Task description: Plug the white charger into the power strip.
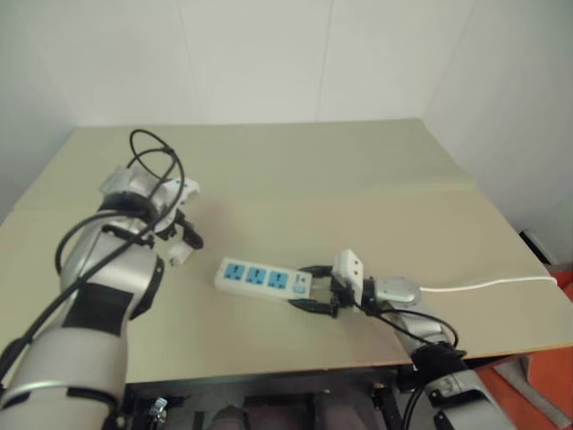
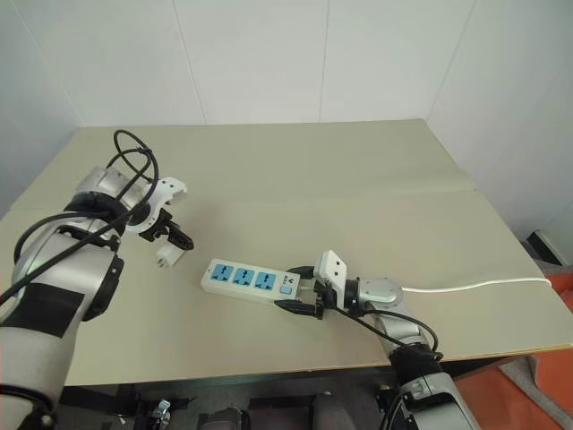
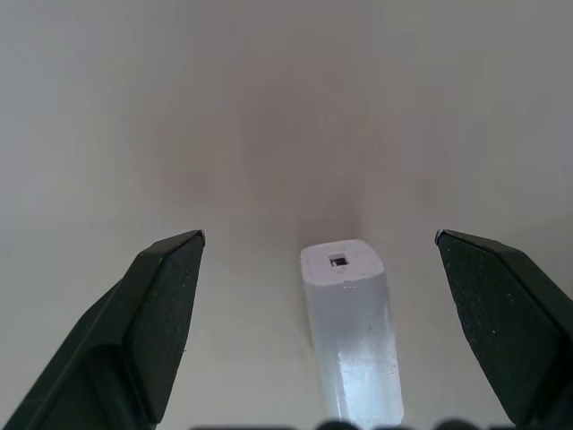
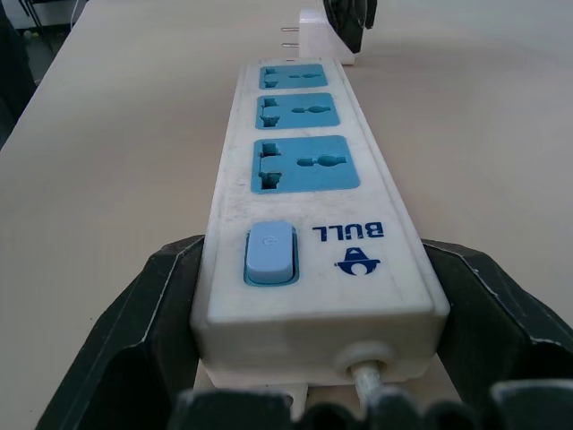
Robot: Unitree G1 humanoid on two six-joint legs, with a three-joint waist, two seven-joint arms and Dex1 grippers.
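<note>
White charger [image 2: 166, 258] is seen lying on the beige table [image 2: 295, 170], a little beyond the far end of the power strip [image 2: 253, 281] and apart from it, toward the robot's left side. In the right wrist view its two metal prongs are seen sticking out sideways, level with the tabletop, so the small cube rests on one of its sides rather than standing on its prongs. The left gripper [image 2: 170, 244] is poised over the charger with its two black fingers [image 3: 166, 296] spread wide; in the left wrist view the white body is framed between them, with clear gaps on both sides, and no finger is seen touching it. The power strip is laid flat near the front edge of the table, its three blue socket faces turned upward and all three unoccupied. A pale blue switch [image 4: 269, 253] and a printed brand mark are found at the end nearest the right arm. That switch end is gripped by the right gripper [image 2: 301, 287], whose black fingers [image 4: 152, 331] are pressed against the two long sides of the white housing, so the strip is clasped from both sides. A thin white cord [image 2: 483, 285] is seen leaving that same end, running past the right wrist and across the table toward the right edge. Plain white walls are seen behind the table.
</note>
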